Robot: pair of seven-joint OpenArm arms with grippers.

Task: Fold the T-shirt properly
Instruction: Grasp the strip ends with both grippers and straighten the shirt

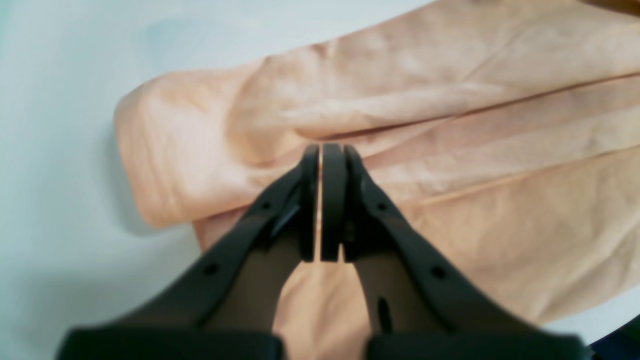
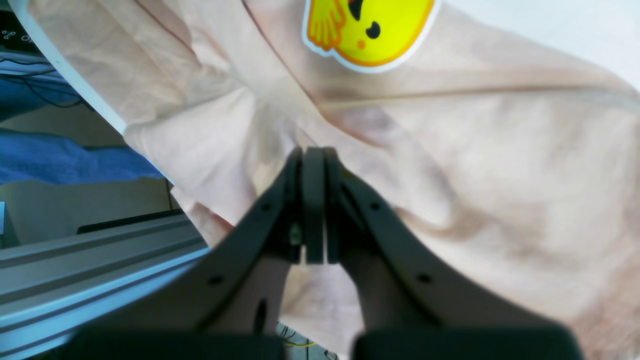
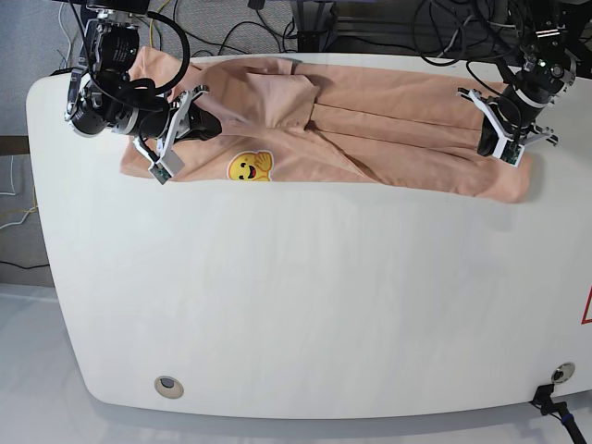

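On the white table (image 3: 296,305), the wrinkled T-shirt (image 3: 416,106) lies lengthwise; above it, both grippers' (image 1: 329,150) (image 2: 314,152) fingers are together.

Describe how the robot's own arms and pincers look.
Both arms are mostly black with silvery-white parts and black cables looping by them. In the base view, the left pincer and the right pincer have black fingers. Up close, the wrist views show those fingers as dark and tapering, widening toward the base.
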